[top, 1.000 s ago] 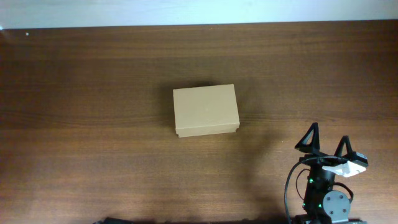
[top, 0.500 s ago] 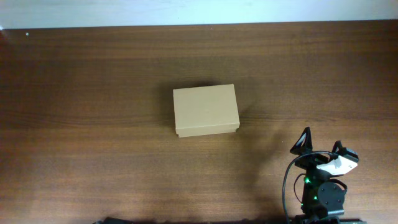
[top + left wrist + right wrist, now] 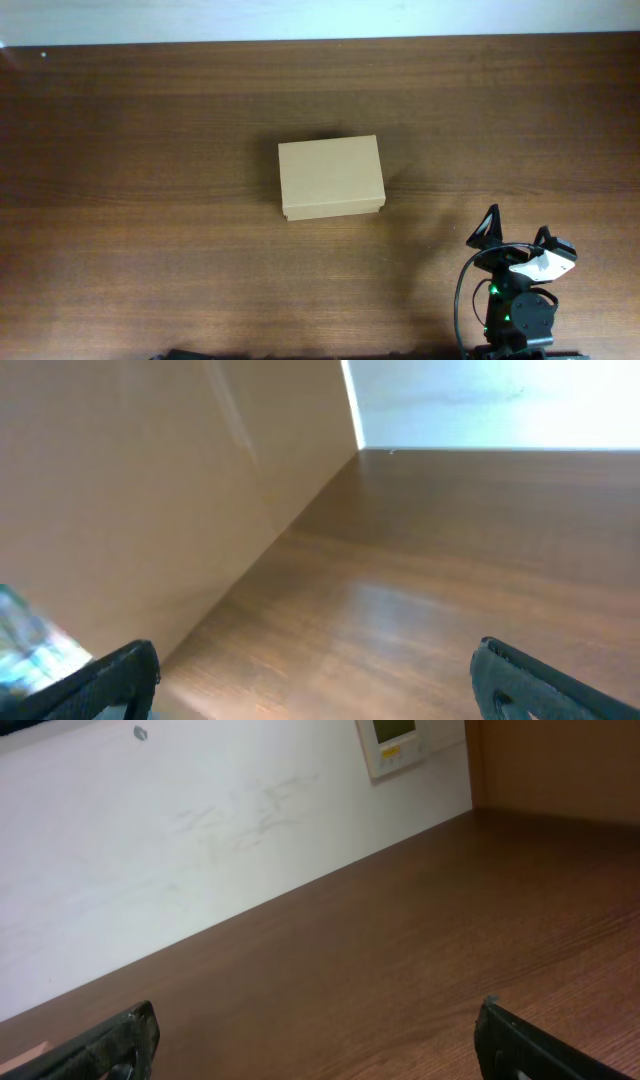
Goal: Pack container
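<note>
The container [image 3: 331, 177] is a small tan cardboard box with its lid shut, resting near the middle of the dark wooden table [image 3: 140, 220]. My right gripper [image 3: 517, 228] is at the table's front right, well away from the box, and stands open with nothing between its fingers. In the right wrist view the gripper [image 3: 320, 1045] shows only bare table between its two dark fingertips [image 3: 125, 1040]. My left gripper [image 3: 315, 675] is open too, over bare wood in the left wrist view, and it does not show in the overhead view. The right wrist view shows just a corner of the box.
A white wall [image 3: 300, 18] runs along the table's far edge and carries a small control panel [image 3: 400, 744]. A tan wooden side panel [image 3: 140, 490] rises close on the left of the left gripper. A similar panel [image 3: 560, 765] stands at the far right.
The right arm has drawn back a little toward the front edge and turned slightly, then stayed still. The box has not moved.
</note>
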